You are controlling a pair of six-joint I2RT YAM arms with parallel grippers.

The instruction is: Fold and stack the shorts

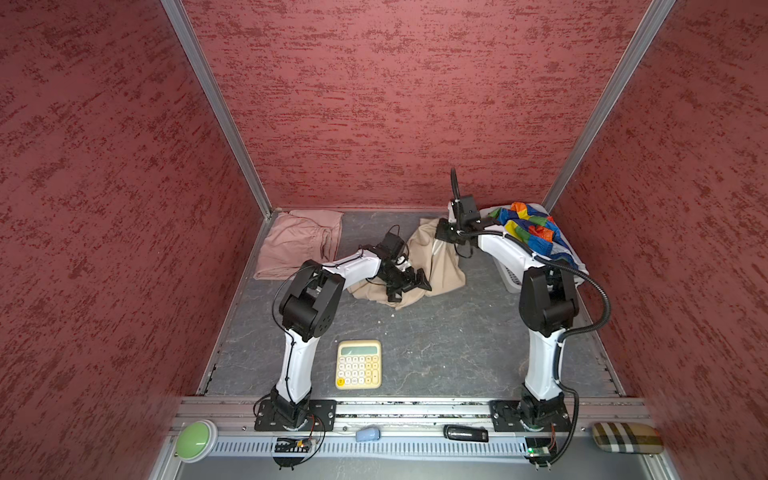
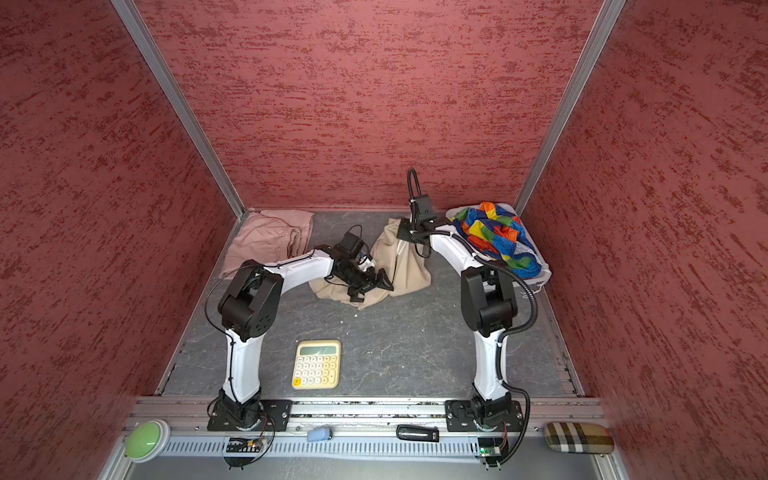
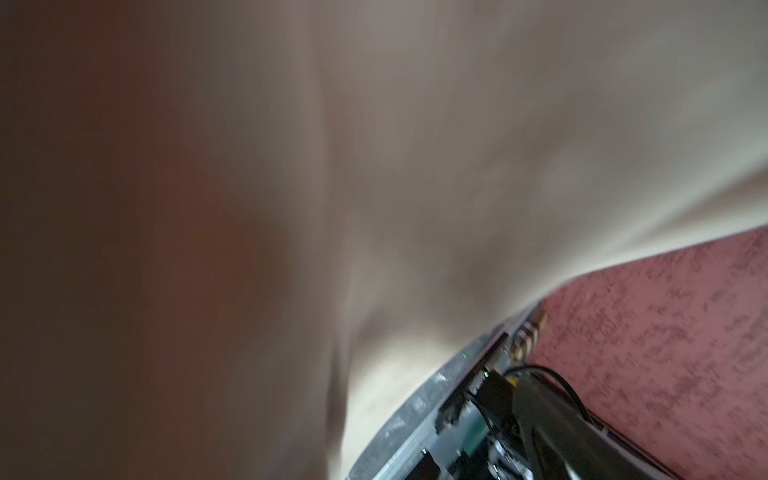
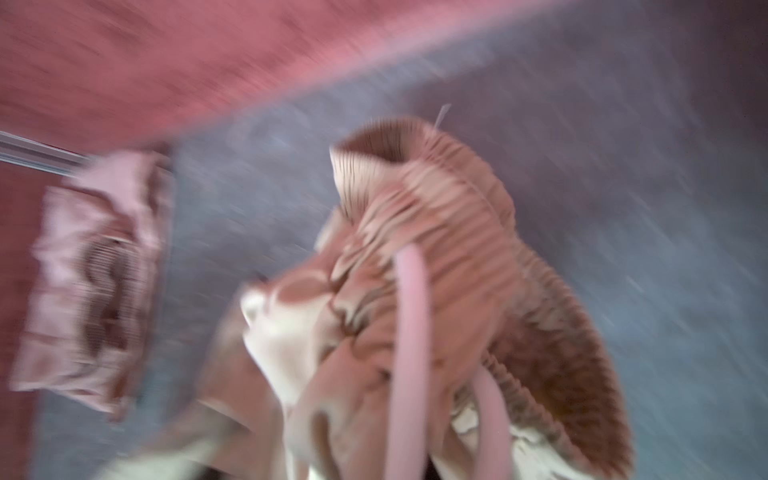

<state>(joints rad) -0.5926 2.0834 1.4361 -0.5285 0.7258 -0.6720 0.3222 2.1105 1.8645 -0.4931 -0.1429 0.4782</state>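
One pair, the pink shorts (image 1: 297,245), is lying folded in the far left corner of the desk (image 1: 436,345). The beige shorts (image 1: 446,270) are sitting crumpled mid-desk, right claw (image 1: 438,232) pinching their far edge, left claw (image 1: 409,289) gaping over them. The rainbow shorts (image 1: 532,232) are waiting in the basket (image 1: 513,282). No writing is showing legibly.

— From where did the top views look?
— From high over the near edge, downward; both shared the whole table (image 1: 436,345).
— And the wrist cameras?
— Each sat close against the beige shorts (image 3: 498,124), blurred.
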